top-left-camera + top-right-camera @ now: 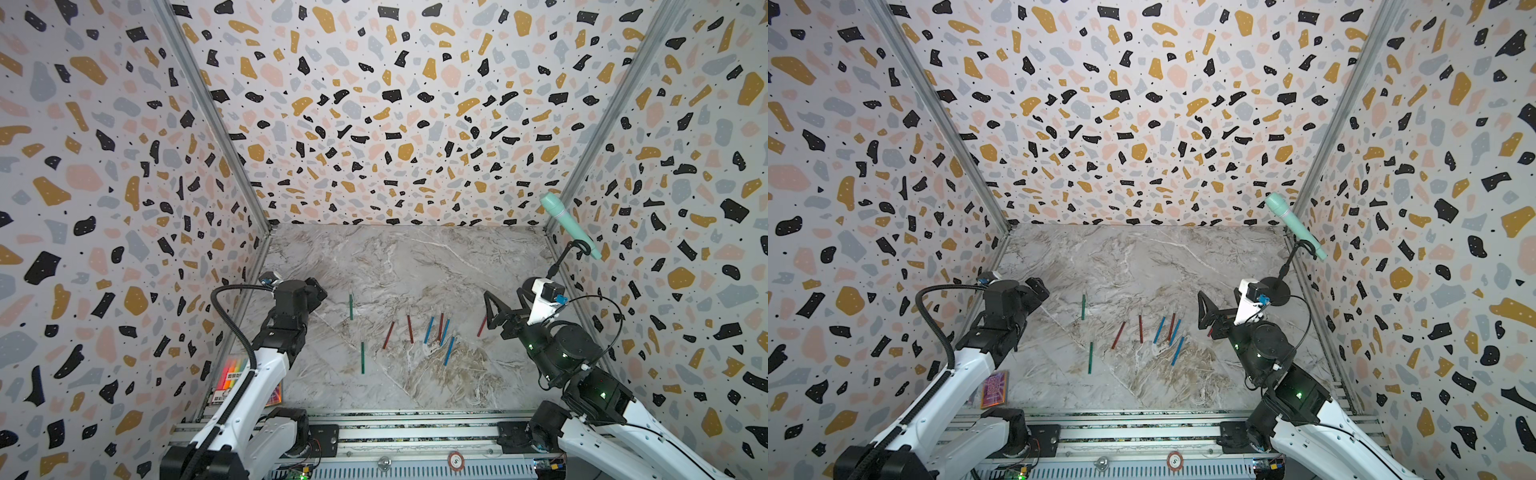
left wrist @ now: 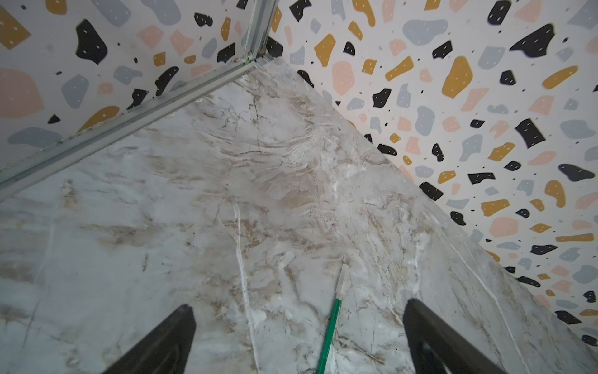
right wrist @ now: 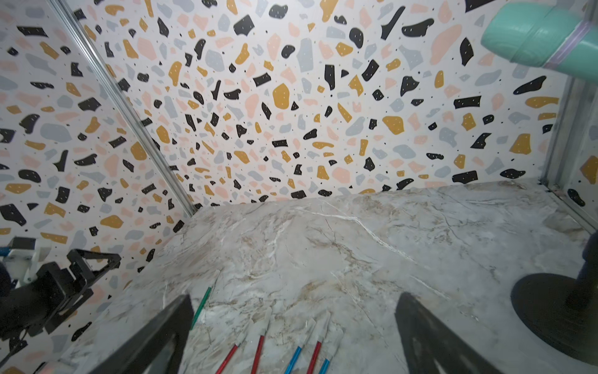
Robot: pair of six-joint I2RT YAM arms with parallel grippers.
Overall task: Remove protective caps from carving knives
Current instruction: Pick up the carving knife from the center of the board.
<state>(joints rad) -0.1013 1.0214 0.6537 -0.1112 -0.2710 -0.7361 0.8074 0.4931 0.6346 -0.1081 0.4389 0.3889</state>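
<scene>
Nearest, at the front left of the grey marble-patterned surface, one flat rainbow-coloured pen pack lay partly under the left arm.

Beyond it, nine thin, pencil-like carving knives lay flat on the surface in both top views: two green, four red and three blue. In the wrist views, pale translucent caps were still on the tips that could be seen.

The left pincer had its black jaws spread wide and held nothing. The farther green knife lay on the surface between the fingers in the left wrist view. In a top view it lay just beside the pincer, toward the middle.

The right pincer was equally wide and empty. Three red and two blue knives lay fanned between its fingers in the right wrist view. The fourth red knife lay just beside it, partly hidden behind a finger.

Farthest, in the back right corner, one mint-green microphone was mounted tilted on a black stand with a round base.
</scene>
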